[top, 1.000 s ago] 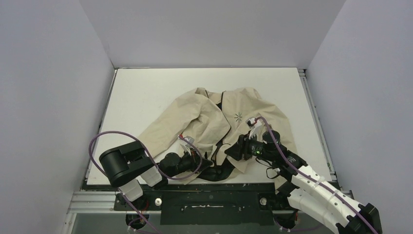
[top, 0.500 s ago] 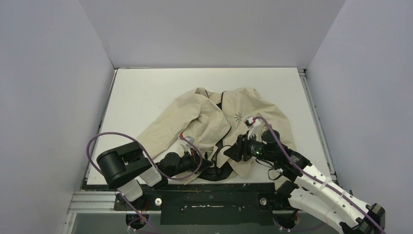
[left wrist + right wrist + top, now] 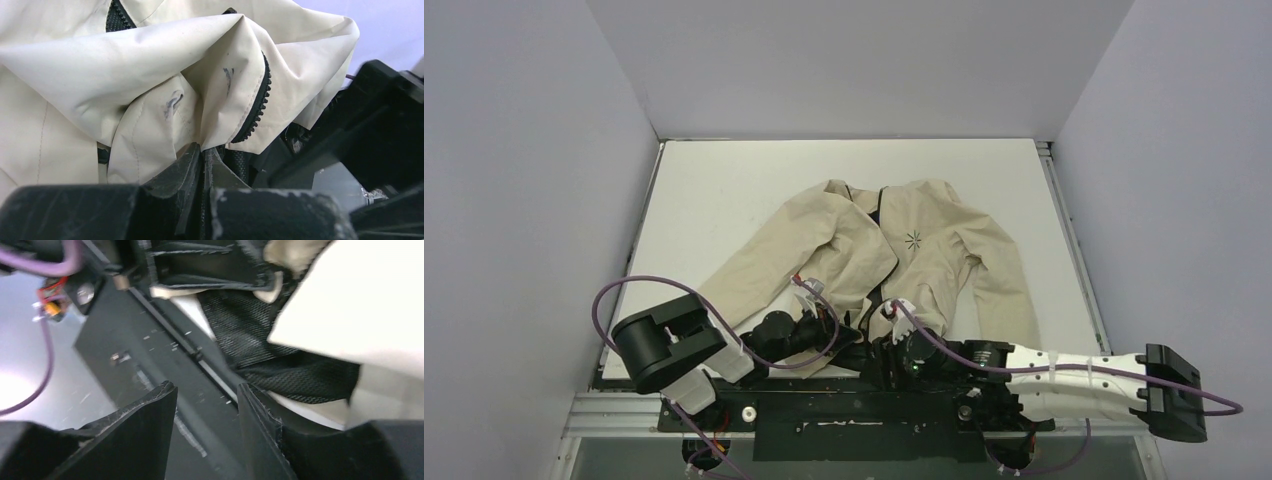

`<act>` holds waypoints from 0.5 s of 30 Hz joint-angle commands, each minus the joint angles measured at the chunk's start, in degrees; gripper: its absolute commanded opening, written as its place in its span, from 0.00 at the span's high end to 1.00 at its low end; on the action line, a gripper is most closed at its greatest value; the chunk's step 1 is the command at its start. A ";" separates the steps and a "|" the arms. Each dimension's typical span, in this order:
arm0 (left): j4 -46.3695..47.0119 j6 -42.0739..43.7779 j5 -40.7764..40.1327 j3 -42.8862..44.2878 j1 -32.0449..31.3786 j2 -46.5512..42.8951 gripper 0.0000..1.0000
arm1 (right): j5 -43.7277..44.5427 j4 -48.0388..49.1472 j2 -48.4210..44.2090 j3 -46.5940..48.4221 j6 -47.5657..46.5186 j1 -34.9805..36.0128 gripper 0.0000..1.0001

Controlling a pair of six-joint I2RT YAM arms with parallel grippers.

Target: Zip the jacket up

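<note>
The beige jacket (image 3: 894,245) lies front up on the white table, collar far, hem near, its dark zipper (image 3: 876,292) parted at the bottom with dark lining showing. My left gripper (image 3: 852,333) is shut on the hem fabric of the jacket (image 3: 150,100) beside the zipper teeth (image 3: 257,107). My right gripper (image 3: 886,362) is open and empty, low at the table's near edge just right of the left gripper. In the right wrist view its fingers (image 3: 150,415) hang over the black front rail, with the dark mesh lining (image 3: 280,355) close on the right.
The white table (image 3: 724,190) is walled on three sides. The black base rail (image 3: 854,400) runs along the near edge. Purple cables loop by the left arm (image 3: 669,345) and run along the right arm (image 3: 1074,372). The jacket's right sleeve (image 3: 1004,285) reaches toward the near right.
My right arm has swung down and left from above the jacket's lower right front to the near edge by the hem. The left gripper has kept its hold in place.
</note>
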 commanded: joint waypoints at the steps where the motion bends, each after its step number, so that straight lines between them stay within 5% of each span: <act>1: -0.58 1.40 -0.03 1.43 0.01 -1.95 1.00 | 14.87 11.23 3.68 -1.73 0.00 0.90 0.50; 6: -1.94 2.20 -0.26 1.52 0.02 -3.39 1.00 | 20.14 15.50 6.03 -3.03 -1.10 0.02 0.47; 15: -2.64 2.55 -0.39 1.70 0.02 -3.80 1.00 | 9.38 24.44 9.56 -5.65 -3.78 -5.91 0.49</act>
